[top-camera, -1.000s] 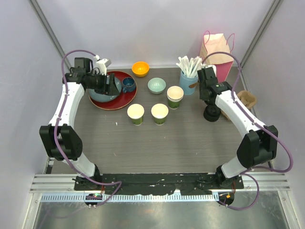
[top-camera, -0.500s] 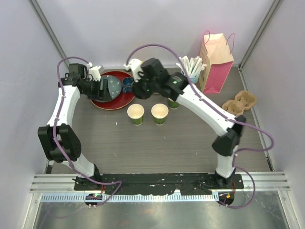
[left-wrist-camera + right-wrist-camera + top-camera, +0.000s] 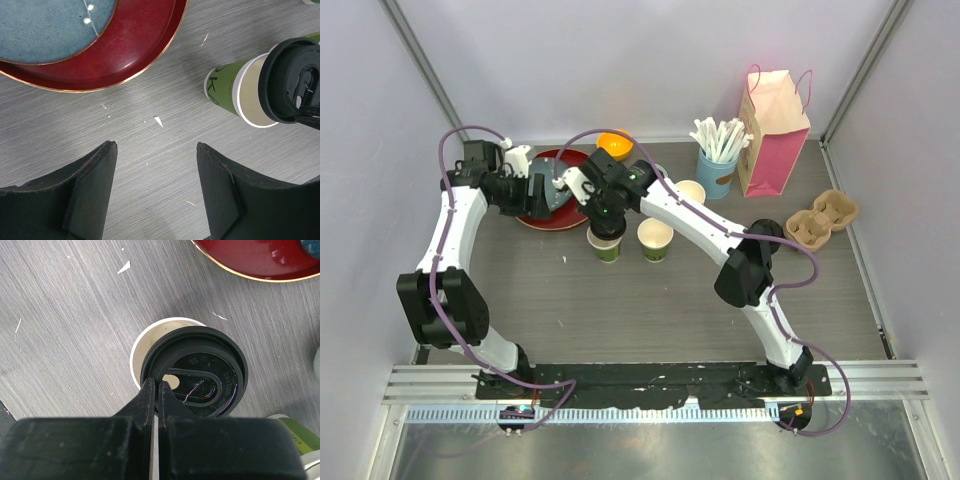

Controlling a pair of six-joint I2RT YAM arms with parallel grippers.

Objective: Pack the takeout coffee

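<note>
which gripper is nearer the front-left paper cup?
Right. The right gripper holds the black lid just over the paper cup; the left gripper hangs open beside it, by the red plate.

The overhead view looks down from above and behind the arm bases at the bottom of its frame, taking in the whole table (image 3: 620, 300) from afar. The left wrist view looks down at close range past the left gripper (image 3: 156, 150) at its lower edge. The right wrist view looks steeply down past the right gripper (image 3: 157, 387), closer still. All three share the red plate (image 3: 140, 55) and the paper cup (image 3: 227, 87) under the black lid (image 3: 200, 370).
</note>
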